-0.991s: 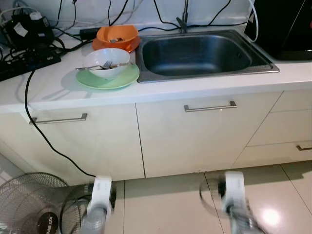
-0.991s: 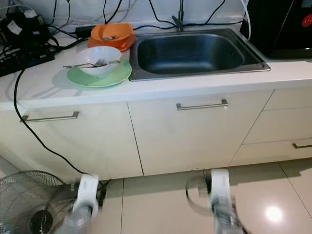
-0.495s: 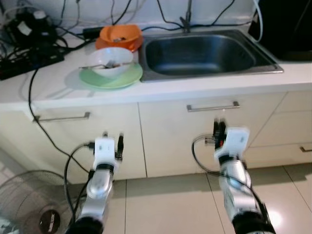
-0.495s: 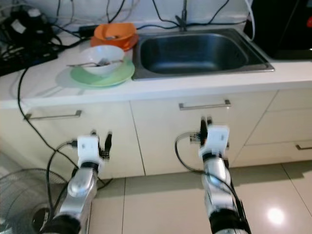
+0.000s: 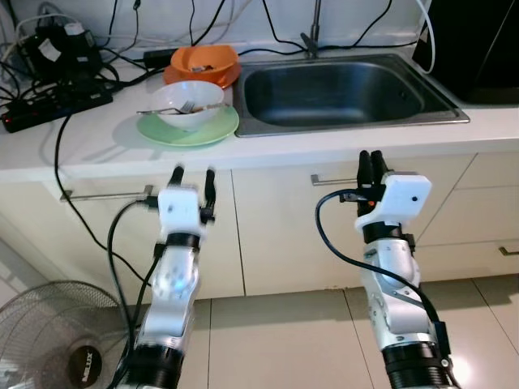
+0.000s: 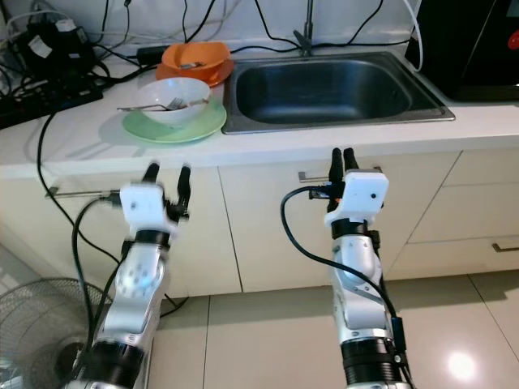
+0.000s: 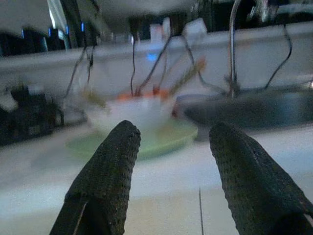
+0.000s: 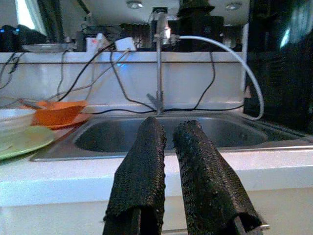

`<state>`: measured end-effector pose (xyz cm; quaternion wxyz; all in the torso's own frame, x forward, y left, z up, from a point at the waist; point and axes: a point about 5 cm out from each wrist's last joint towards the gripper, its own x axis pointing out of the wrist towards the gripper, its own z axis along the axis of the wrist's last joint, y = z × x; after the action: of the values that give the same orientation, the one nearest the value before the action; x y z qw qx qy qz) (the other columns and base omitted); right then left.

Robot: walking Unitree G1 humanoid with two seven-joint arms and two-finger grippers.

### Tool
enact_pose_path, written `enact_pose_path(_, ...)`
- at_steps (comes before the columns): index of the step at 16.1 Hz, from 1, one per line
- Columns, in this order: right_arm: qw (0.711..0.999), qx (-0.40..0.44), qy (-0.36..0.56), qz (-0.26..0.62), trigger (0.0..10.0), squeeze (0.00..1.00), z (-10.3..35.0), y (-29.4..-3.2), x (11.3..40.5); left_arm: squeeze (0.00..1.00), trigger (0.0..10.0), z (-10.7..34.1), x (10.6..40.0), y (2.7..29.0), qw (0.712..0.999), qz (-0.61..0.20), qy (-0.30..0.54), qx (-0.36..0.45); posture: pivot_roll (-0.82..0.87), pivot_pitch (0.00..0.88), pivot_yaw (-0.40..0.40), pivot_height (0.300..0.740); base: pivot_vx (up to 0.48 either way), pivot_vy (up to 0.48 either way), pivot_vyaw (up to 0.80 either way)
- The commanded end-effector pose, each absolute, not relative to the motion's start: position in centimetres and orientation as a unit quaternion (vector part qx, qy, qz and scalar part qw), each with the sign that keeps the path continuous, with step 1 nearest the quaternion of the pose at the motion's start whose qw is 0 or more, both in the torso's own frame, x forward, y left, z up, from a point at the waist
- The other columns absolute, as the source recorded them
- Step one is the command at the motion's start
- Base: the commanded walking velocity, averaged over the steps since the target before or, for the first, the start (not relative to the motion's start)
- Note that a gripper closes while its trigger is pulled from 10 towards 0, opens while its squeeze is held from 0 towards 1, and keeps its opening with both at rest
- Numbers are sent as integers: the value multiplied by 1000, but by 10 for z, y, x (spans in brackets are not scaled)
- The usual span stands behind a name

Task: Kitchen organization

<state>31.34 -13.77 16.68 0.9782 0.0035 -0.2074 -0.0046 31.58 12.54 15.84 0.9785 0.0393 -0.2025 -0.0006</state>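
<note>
A white bowl (image 5: 187, 104) with a fork in it sits on a green plate (image 5: 212, 130) on the white counter, left of the steel sink (image 5: 345, 89). Behind them an orange bowl (image 5: 199, 58) rests on an orange plate. My left gripper (image 5: 193, 174) is raised in front of the cabinet, just short of the counter edge and the green plate, open and empty. In the left wrist view the bowl (image 7: 134, 110) and plate (image 7: 146, 139) lie ahead between the spread fingers (image 7: 110, 166). My right gripper (image 5: 371, 162) is held up in front of the sink, shut and empty.
A black power strip (image 5: 57, 105) and tangled cables crowd the counter's left rear. A black appliance (image 5: 478, 40) stands right of the sink, and the faucet (image 8: 159, 63) rises behind it. A floor fan (image 5: 49, 340) stands at lower left. Cabinet handles (image 5: 105, 194) project from the doors.
Both arms have risen from well below the counter edge to about counter height. The left fingers stand spread and the right ones together.
</note>
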Motion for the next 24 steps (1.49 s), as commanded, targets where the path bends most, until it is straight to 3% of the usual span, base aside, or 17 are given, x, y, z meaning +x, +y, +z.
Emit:
enact_pose_path(1,980,-2,-197,-2,10000,0,163,-134,313,0,10000,168,317,122,977,2,-209,45,42,26,71,740,0,0,413)
enact_pose_path(13,984,17,-174,12,10000,0,168,-123,315,0,10000,174,318,122,986,10,-162,29,48,50,72,740,0,0,191)
enact_pose_path(24,985,17,-172,11,10000,0,169,-123,317,0,10000,175,318,123,987,11,-158,28,47,53,72,740,320,0,0)
